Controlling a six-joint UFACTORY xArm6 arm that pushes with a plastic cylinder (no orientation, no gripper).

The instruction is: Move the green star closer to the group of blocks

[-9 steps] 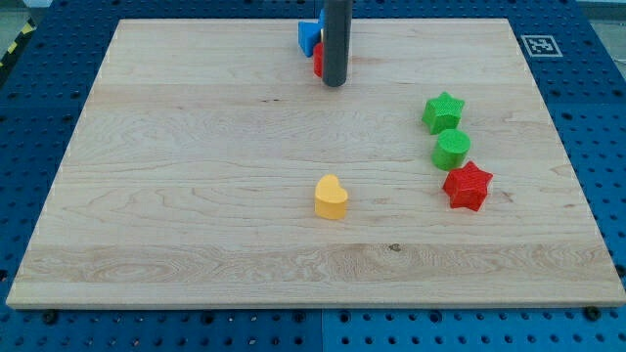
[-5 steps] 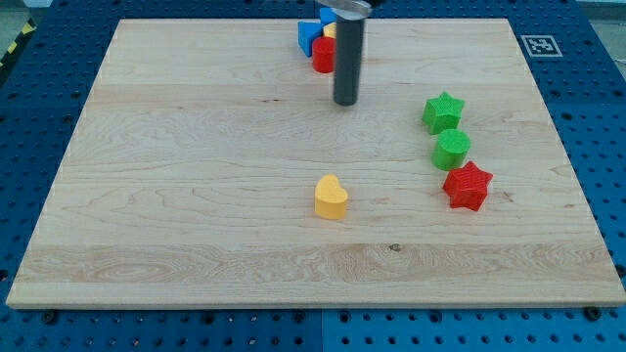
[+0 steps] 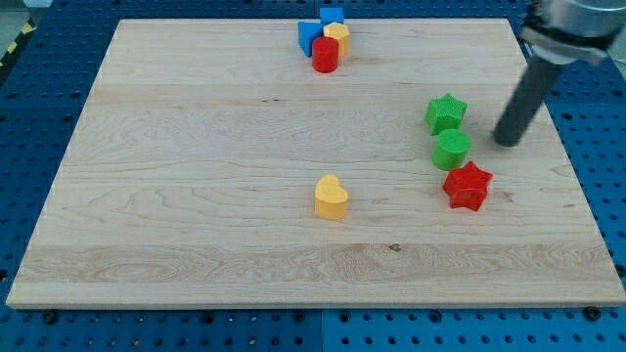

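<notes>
Wooden worktop: my tip, a fingerless rod gripping nothing, sits right of green star, slightly lower.

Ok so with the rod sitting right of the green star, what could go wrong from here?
My tip is right of the green star, level with the gap above the green round block. A leftward sweep may drag that block too. The group lies up-left, so a flat push would likely miss it.

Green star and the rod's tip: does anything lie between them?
No. In the camera view, only bare board separates the green star from my tip, which sits to its right, slightly lower.
</notes>
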